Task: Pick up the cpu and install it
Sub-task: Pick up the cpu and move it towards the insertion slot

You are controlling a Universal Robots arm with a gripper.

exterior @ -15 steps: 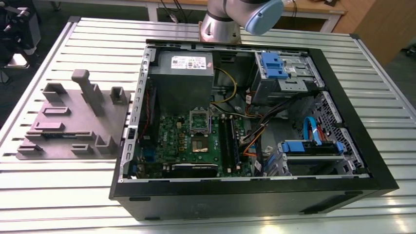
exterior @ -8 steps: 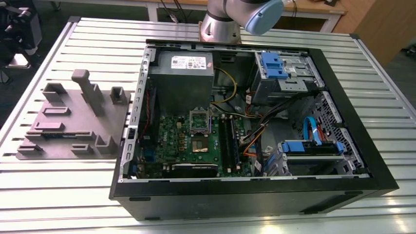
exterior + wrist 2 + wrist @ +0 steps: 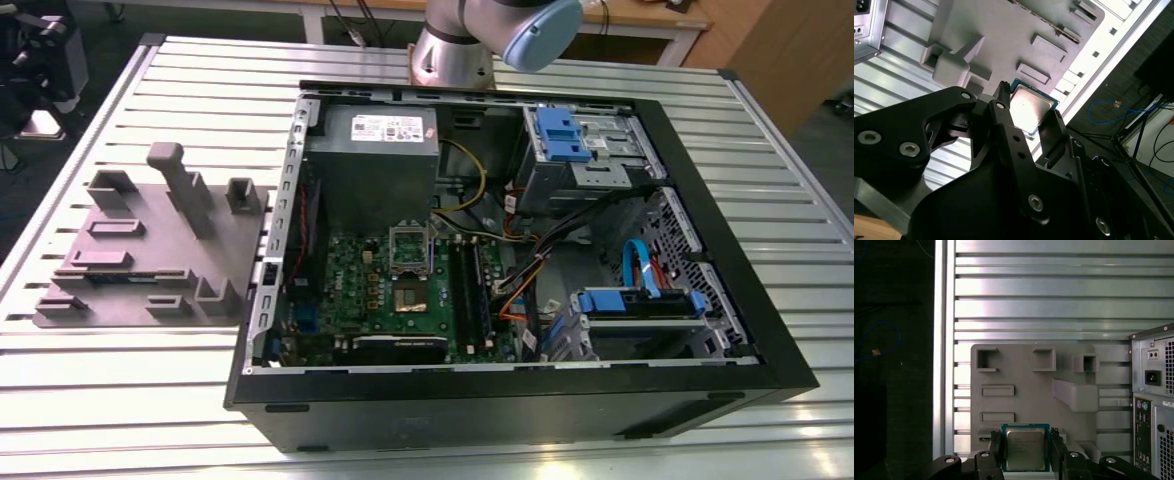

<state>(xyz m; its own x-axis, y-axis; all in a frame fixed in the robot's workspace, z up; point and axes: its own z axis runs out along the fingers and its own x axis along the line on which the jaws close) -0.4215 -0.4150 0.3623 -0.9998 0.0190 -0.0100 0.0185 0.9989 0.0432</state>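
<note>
The cpu [image 3: 1025, 450], a flat square chip with a silver-grey metal top and a green rim, sits between the two black fingers of my gripper [image 3: 1025, 433], which is shut on it. It is held in the air above the grey fixture tray [image 3: 1024, 370]. In the second wrist view the cpu [image 3: 1030, 109] shows again between the fingers of my gripper [image 3: 1029, 100]. In the exterior view the green motherboard [image 3: 387, 290] lies inside the open computer case [image 3: 721, 330], with a metal socket frame [image 3: 410, 248] near its middle.
The grey fixture tray [image 3: 147, 250] with raised blocks lies on the slatted metal table [image 3: 134, 400] at the exterior view's left of the case. The arm's base [image 3: 454, 50] stands behind the case. The case's rear panel [image 3: 1154, 390] is beside the tray.
</note>
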